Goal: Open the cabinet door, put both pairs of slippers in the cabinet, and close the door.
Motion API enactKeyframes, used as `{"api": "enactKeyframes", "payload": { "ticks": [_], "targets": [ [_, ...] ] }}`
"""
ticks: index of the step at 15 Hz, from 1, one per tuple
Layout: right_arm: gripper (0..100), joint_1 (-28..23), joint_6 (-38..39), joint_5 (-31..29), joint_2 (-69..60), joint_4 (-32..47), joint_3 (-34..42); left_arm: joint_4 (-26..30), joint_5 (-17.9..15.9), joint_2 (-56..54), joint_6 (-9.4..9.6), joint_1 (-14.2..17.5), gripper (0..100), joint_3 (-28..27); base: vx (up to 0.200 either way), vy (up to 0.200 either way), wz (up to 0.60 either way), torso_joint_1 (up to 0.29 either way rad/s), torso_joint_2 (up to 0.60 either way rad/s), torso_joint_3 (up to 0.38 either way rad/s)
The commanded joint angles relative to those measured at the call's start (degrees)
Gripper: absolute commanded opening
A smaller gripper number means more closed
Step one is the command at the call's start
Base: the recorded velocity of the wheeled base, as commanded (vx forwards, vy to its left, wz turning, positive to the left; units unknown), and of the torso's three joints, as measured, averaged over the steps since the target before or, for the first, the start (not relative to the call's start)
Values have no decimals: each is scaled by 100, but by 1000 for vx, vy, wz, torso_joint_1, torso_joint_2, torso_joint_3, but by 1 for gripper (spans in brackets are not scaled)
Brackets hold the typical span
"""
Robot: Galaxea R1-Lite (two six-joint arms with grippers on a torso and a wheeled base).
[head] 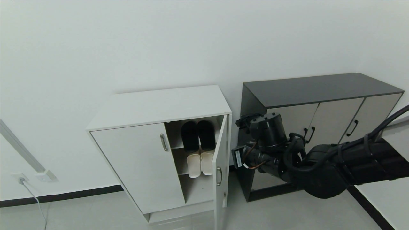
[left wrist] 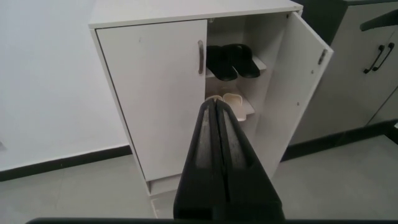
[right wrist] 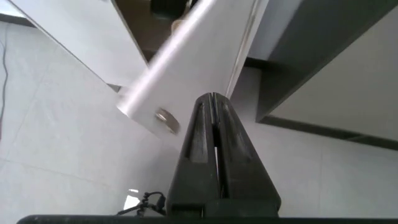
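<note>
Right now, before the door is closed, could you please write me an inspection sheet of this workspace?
Surface: grey floor; the white cabinet stands on it.
Job's things: right door open, left door shut; black slippers on the upper shelf, white slippers on the shelf below.
Clutter: nothing seen.
Claws: left claw shut, empty, facing the opening; right claw shut, empty, by the open door's outer face; contact cannot be told.
Cables: white cord hanging from a wall socket, left of the cabinet.
Surroundings: white wall; dark cabinet to the right of the white one.
</note>
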Motion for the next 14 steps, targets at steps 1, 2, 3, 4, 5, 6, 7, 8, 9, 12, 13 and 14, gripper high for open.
{"api": "enactKeyframes", "payload": {
  "ticks": [1,2,3,4,5,6,7,8,9,12,13,14],
  "targets": [
    [0,27,-66,-7,-131,-30,120,-1,1,-2,2,0,0,0,0,0,0,0,0,0],
    [0,27,-101,1,-140,-56,164,-1,1,6,2,9,0,0,0,0,0,0,0,0],
    [0,36,-110,1,-158,-65,216,-1,1,-2,2,0,0,0,0,0,600,2,-2,2],
    [0,54,-110,36,-193,-74,260,-1,1,-2,2,0,0,0,0,0,600,2,7,2],
    [0,54,-110,124,-219,-74,295,-1,1,-2,2,0,0,0,0,0,600,-2,-2,2],
    [0,54,-110,239,-272,-74,331,-1,1,-2,2,9,0,0,0,0,600,2,-2,2],
    [0,54,-110,274,-289,-82,366,-1,1,-2,2,9,0,0,0,0,600,22,12,-2],
    [0,54,-110,283,-316,-82,410,-1,1,-2,2,0,0,0,0,0,600,7,7,-2],
    [0,45,-110,283,-360,-82,471,-1,1,-2,2,0,0,0,0,0,0,0,0,0],
    [0,19,-224,239,-535,-144,779,-1,1,6,11,0,0,0,0,0,0,0,0,0],
    [0,-8,-356,221,-641,-188,928,-1,1,-2,11,0,0,0,0,0,0,0,0,0],
    [0,-34,-409,203,-755,-197,1060,-1,1,-2,20,0,0,0,0,0,0,0,0,0]
  ]
}}
